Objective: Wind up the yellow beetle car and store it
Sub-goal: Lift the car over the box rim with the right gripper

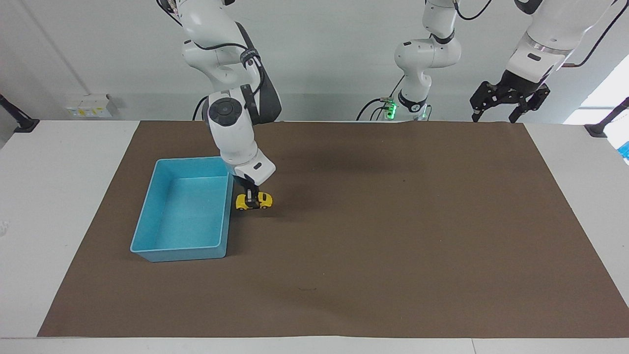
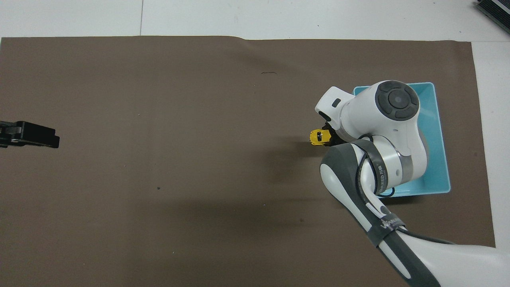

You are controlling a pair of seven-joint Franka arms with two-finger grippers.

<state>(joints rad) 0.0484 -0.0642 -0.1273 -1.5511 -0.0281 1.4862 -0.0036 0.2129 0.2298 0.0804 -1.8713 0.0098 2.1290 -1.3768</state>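
The yellow beetle car (image 1: 265,200) hangs just above the brown mat, right beside the blue bin (image 1: 179,254), level with the part of its long wall that lies nearer to the robots. My right gripper (image 1: 252,201) points down and is shut on the car's middle. In the overhead view the car (image 2: 316,136) sticks out from under the right wrist, which hides the right gripper (image 2: 327,137) and part of the bin (image 2: 440,135). The bin's inside looks empty where it shows. My left gripper (image 1: 494,117) waits open, raised over the mat's edge at the left arm's end.
The brown mat (image 1: 373,236) covers most of the white table. The left gripper's black tip (image 2: 30,134) shows at the edge of the overhead view. The right arm's wrist hangs over the bin.
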